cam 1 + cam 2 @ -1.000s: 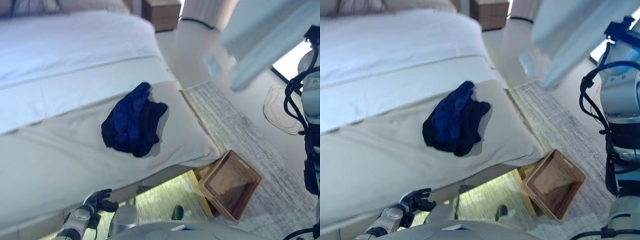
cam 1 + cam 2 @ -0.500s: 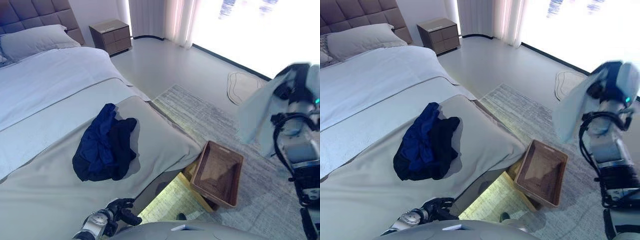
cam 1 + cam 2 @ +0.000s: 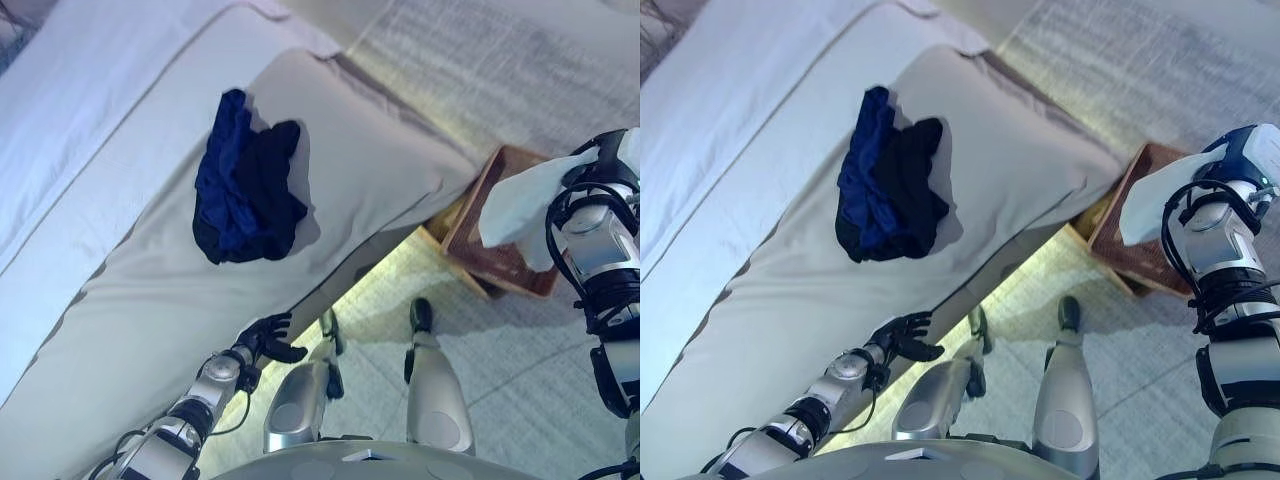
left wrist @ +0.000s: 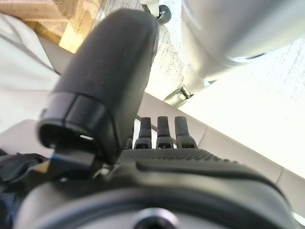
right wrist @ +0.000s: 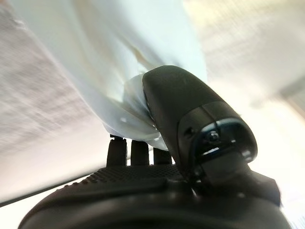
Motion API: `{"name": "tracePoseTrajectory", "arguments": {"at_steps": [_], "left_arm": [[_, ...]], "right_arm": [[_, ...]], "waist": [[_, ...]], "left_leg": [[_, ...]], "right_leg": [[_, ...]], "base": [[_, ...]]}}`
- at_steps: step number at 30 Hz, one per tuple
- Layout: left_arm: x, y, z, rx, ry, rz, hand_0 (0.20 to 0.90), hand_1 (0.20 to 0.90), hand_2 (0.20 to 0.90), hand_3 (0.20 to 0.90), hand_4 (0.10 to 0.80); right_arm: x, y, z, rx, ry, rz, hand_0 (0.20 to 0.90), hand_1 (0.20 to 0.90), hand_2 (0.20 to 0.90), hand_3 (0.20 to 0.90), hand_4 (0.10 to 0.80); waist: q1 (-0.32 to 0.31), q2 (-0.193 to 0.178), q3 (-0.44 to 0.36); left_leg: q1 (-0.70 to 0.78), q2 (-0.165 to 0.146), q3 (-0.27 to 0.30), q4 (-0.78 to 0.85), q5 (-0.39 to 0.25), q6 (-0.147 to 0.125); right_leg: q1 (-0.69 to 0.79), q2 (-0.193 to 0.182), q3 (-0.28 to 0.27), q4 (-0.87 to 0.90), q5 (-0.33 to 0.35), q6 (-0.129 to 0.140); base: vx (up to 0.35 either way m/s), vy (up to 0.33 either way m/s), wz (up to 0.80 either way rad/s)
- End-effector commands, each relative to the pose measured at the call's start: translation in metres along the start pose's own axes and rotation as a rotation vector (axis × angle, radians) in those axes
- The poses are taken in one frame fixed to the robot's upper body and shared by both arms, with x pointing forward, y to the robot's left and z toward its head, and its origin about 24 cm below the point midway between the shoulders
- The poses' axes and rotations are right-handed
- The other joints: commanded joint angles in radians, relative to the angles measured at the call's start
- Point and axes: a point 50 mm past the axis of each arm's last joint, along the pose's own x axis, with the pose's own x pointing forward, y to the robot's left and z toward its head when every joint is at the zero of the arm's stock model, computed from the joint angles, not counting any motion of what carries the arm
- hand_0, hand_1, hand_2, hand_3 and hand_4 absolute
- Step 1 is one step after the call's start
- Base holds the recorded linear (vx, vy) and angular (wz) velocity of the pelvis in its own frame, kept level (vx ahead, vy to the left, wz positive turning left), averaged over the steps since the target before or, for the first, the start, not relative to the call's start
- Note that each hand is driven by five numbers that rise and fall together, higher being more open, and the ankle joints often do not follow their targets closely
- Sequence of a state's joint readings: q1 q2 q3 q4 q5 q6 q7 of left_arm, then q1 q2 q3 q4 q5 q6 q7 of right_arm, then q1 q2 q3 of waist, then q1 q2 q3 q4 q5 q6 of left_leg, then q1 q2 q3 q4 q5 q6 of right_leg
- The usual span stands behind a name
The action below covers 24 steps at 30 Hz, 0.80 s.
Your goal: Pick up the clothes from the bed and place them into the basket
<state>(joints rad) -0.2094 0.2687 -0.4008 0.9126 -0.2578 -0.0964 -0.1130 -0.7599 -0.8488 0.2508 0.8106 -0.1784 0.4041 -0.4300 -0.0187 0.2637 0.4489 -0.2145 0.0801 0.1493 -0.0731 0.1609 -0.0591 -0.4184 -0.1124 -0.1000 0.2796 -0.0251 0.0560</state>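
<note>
A pale white garment point(image 3: 522, 202) hangs from my right hand point(image 5: 190, 119), whose thumb and fingers are pinched on the cloth; it dangles over the brown wicker basket point(image 3: 497, 262) on the floor beside the bed. A heap of dark blue and black clothes point(image 3: 243, 180) lies on the beige bed cover point(image 3: 150, 290), apart from both hands. My left hand point(image 3: 268, 338) hangs low at the bed's near edge, fingers relaxed and holding nothing.
The bed point(image 3: 90, 130) fills the left and middle, with white sheets further up. A grey rug point(image 3: 520, 60) lies beyond the basket. A yellow wooden stand shows between the bed's foot and the basket.
The camera has tilted down, shifting the whole scene. My right hand with the white garment has come down from high in the air to just over the basket. The dark clothes lie unmoved.
</note>
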Motion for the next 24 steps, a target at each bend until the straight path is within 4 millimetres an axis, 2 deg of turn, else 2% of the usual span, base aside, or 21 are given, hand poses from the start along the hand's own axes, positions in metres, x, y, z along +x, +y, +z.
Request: {"name": "tracePoseTrajectory", "arguments": {"at_steps": [1, 3, 4, 7, 8, 9, 11, 16, 18, 20, 22, 24], "left_arm": [[-0.005, 0.014, 0.006, 0.008, -0.061, 0.025, 0.9, 0.9, 0.9, 0.9, 0.8], [-0.006, 0.015, 0.008, -0.003, -0.076, 0.021, 0.9, 0.9, 0.9, 0.9, 0.8], [-0.007, 0.016, 0.008, -0.008, -0.081, 0.016, 0.9, 0.9, 0.9, 0.9, 0.8], [-0.01, 0.018, 0.003, -0.012, -0.068, 0.005, 0.9, 0.9, 0.9, 0.9, 0.8], [-0.012, 0.018, -0.002, -0.013, -0.051, 0.001, 0.9, 0.9, 0.9, 0.9, 0.8], [-0.013, 0.019, -0.004, -0.015, -0.042, 0.001, 0.9, 0.9, 0.9, 0.9, 0.8], [-0.016, 0.02, -0.012, -0.03, -0.014, 0.006, 0.9, 0.9, 0.9, 0.9, 0.8], [-0.021, 0.018, -0.032, -0.078, 0.045, 0.031, 0.9, 0.9, 0.9, 0.9, 0.8], [-0.023, 0.018, -0.039, -0.096, 0.066, 0.045, 0.9, 0.9, 0.9, 0.9, 0.8], [-0.026, 0.018, -0.048, -0.119, 0.097, 0.065, 0.9, 0.9, 0.9, 0.9, 0.8], [-0.028, 0.019, -0.053, -0.139, 0.112, 0.079, 0.9, 0.9, 0.9, 0.9, 0.8], [-0.032, 0.023, -0.06, -0.156, 0.141, 0.105, 0.9, 0.9, 0.9, 0.9, 0.8]], "right_arm": [[0.021, -0.058, 0.022, -0.081, -0.01, -0.207, 0.9, 0.9, 0.9, 0.9, 0.8], [0.023, -0.059, 0.014, -0.087, 0.028, -0.209, 0.9, 0.9, 0.9, 0.9, 0.8], [0.024, -0.06, 0.011, -0.089, 0.043, -0.215, 0.9, 0.9, 0.9, 0.9, 0.8], [0.024, -0.061, 0.008, -0.067, 0.038, -0.235, 0.9, 0.9, 0.9, 0.9, 0.8], [0.024, -0.063, 0.011, -0.042, 0.008, -0.242, 0.9, 0.9, 0.9, 0.9, 0.8], [0.023, -0.065, 0.015, -0.017, -0.014, -0.253, 0.9, 0.9, 0.9, 0.9, 0.8], [0.021, -0.072, 0.026, 0.038, -0.073, -0.283, 0.9, 0.9, 0.9, 0.9, 0.8], [0.001, -0.095, 0.065, 0.256, -0.299, -0.394, 0.9, 0.9, 0.9, 0.9, 0.8], [-0.013, -0.103, 0.081, 0.331, -0.413, -0.407, 0.9, 0.9, 0.9, 0.9, 0.8], [-0.037, -0.109, 0.103, 0.402, -0.568, -0.391, 0.9, 0.9, 0.9, 0.9, 0.8], [-0.049, -0.108, 0.112, 0.409, -0.657, -0.362, 0.9, 0.9, 0.9, 0.9, 0.8], [-0.053, -0.093, 0.113, 0.298, -0.669, -0.237, 0.9, 0.9, 0.9, 0.9, 0.8]], "waist": [[0.011, -0.024, -0.023], [0.016, -0.014, -0.018], [0.017, -0.015, -0.016], [0.022, -0.009, -0.015], [0.022, -0.01, -0.016], [0.024, -0.004, -0.014], [0.019, -0.014, -0.018], [0.005, -0.059, -0.038], [0.0, -0.081, -0.051], [0.001, -0.118, -0.077], [0.007, -0.14, -0.095], [0.027, -0.183, -0.13]], "left_leg": [[-0.047, -0.022, -0.028, 0.085, -0.078, -0.026], [-0.056, -0.025, -0.03, 0.092, -0.078, -0.026], [-0.045, -0.034, -0.037, 0.093, -0.094, -0.032], [-0.039, -0.037, -0.04, 0.093, -0.095, -0.034], [-0.031, -0.035, -0.039, 0.088, -0.094, -0.036], [-0.039, -0.026, -0.033, 0.087, -0.078, -0.03], [-0.021, -0.021, -0.028, 0.073, -0.08, -0.032], [0.038, -0.005, -0.012, 0.044, -0.088, -0.031], [0.06, -0.003, -0.009, 0.039, -0.095, -0.031], [0.084, -0.005, -0.006, 0.037, -0.102, -0.029], [0.098, -0.007, -0.007, 0.039, -0.108, -0.027], [0.113, -0.016, -0.015, 0.049, -0.124, -0.021]], "right_leg": [[0.029, -0.02, -0.11, 0.108, -0.155, -0.061], [0.016, -0.026, -0.115, 0.13, -0.165, -0.065], [0.017, -0.035, -0.111, 0.156, -0.201, -0.061], [0.02, -0.038, -0.121, 0.162, -0.208, -0.065], [0.028, -0.036, -0.125, 0.154, -0.206, -0.066], [0.025, -0.028, -0.135, 0.139, -0.175, -0.074], [0.041, -0.021, -0.135, 0.117, -0.169, -0.072], [0.108, -0.003, -0.132, 0.044, -0.145, -0.062], [0.14, 0.002, -0.132, 0.011, -0.134, -0.057], [0.191, 0.003, -0.135, -0.044, -0.11, -0.046], [0.221, 0.0, -0.14, -0.072, -0.097, -0.039], [0.268, -0.01, -0.156, -0.11, -0.076, -0.026]], "base": [[-0.03, -0.013, 0.03], [0.021, -0.021, 0.06], [0.069, -0.025, 0.21], [0.03, -0.003, 0.12], [-0.053, 0.058, -0.01], [-0.051, 0.08, 0.03], [-0.003, 0.093, 0.06], [0.058, 0.097, -0.02], [0.074, 0.1, 0.02], [0.098, 0.126, 0.05], [0.083, 0.145, -0.01], [0.119, 0.152, 0.03]]}}
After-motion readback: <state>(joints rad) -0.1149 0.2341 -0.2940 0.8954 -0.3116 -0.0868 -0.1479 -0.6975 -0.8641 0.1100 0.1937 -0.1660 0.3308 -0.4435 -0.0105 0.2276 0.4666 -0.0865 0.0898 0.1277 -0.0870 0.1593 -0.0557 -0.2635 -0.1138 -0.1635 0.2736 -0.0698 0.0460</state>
